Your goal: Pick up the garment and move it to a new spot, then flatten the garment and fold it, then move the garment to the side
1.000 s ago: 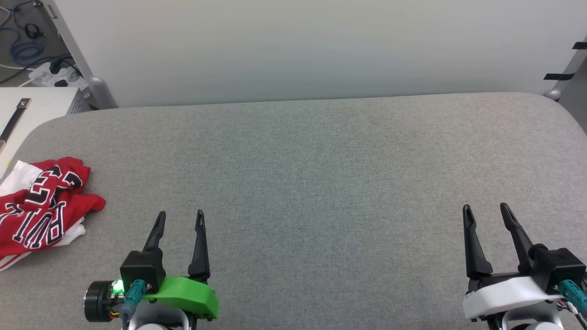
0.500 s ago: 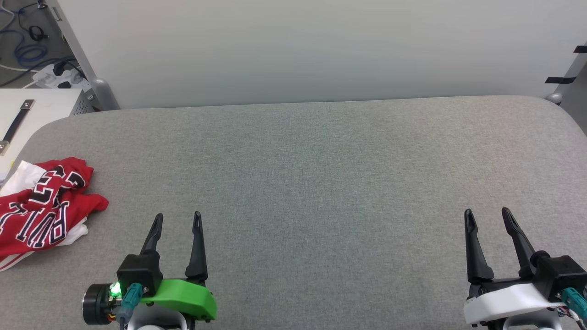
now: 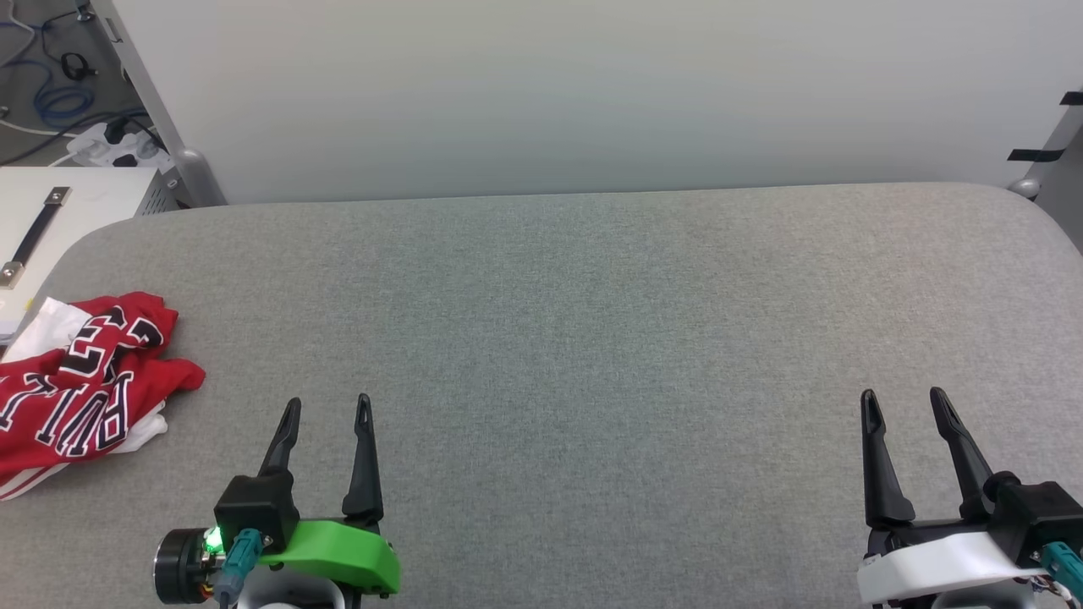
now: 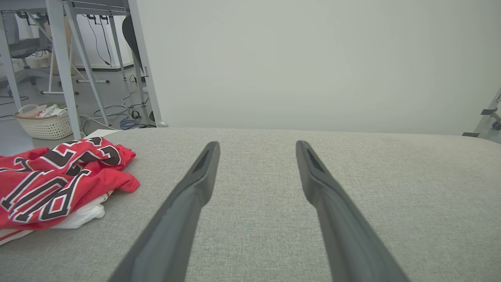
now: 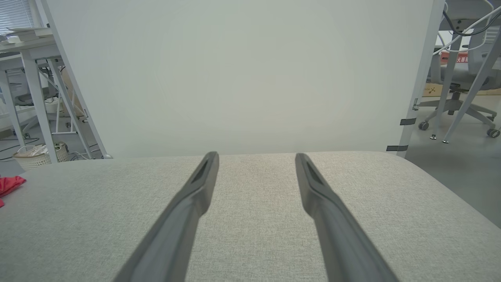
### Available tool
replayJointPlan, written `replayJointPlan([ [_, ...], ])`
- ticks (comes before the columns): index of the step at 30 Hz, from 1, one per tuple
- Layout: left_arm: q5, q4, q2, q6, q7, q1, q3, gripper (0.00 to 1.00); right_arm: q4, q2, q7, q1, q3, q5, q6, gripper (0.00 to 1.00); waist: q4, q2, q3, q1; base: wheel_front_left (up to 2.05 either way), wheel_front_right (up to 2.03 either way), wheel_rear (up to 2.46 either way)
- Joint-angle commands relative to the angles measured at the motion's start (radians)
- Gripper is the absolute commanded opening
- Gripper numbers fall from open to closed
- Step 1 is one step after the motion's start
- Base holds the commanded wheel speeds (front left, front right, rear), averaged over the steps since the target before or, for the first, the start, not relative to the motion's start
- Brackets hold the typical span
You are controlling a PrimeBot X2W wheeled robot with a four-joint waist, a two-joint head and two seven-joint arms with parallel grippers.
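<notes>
From my head, the garment (image 3: 80,381) lies crumpled at the surface's (image 3: 592,338) left edge, just beside my left claw (image 3: 328,403). My left wrist view shows its black lettering and a basket (image 4: 45,123) on the floor beyond. My right wrist view catches a red corner of it and a chair (image 5: 458,90). My left claw and right claw (image 3: 902,395) sit low at the near edge, both open and empty, their 2 fingers pointing toward the wall (image 3: 550,93). Wide grey surface lies between them.

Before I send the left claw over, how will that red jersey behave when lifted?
Probably floppy: the jersey lies crumpled in soft folds, so it should drape and unfurl. Likely light, thin cloth; with layers bunched, a pinch may catch only one.
</notes>
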State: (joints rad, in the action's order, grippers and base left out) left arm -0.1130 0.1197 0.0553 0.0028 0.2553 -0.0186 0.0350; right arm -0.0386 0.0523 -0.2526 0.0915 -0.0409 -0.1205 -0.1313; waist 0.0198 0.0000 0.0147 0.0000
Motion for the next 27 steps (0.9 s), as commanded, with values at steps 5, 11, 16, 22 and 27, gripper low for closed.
replayJointPlan([
  [5, -0.007, 0.004, -0.005, -0.008, 0.006, -0.002, 0.0, 1.0, -0.001, -0.002, -0.009, 0.012, -0.001, -0.01, 0.001, 1.0, 0.0, 0.0, 0.001, 0.0, 0.0, 0.0, 0.0],
  [11, -0.009, 0.009, -0.005, -0.008, 0.006, -0.003, 0.0, 1.0, -0.002, -0.002, -0.009, 0.014, 0.001, -0.006, 0.001, 1.0, 0.002, 0.0, 0.002, 0.0, 0.0, 0.0, 0.0],
  [16, -0.011, 0.012, -0.005, -0.008, 0.006, -0.004, 0.0, 1.0, -0.003, -0.002, -0.009, 0.015, 0.002, -0.003, 0.001, 1.0, 0.003, 0.0, 0.003, 0.0, 0.0, 0.0, 0.0],
  [22, -0.014, 0.014, -0.005, -0.006, 0.006, -0.003, 0.001, 1.0, -0.004, -0.002, -0.009, 0.015, 0.002, -0.001, 0.001, 1.0, 0.006, 0.0, -0.001, 0.0, 0.0, 0.0, 0.0],
  [27, -0.014, 0.015, -0.005, -0.005, 0.006, -0.002, 0.003, 1.0, -0.006, -0.002, -0.009, 0.016, 0.001, 0.0, 0.001, 1.0, 0.012, 0.0, -0.004, 0.0, 0.0, 0.0, 0.0],
])
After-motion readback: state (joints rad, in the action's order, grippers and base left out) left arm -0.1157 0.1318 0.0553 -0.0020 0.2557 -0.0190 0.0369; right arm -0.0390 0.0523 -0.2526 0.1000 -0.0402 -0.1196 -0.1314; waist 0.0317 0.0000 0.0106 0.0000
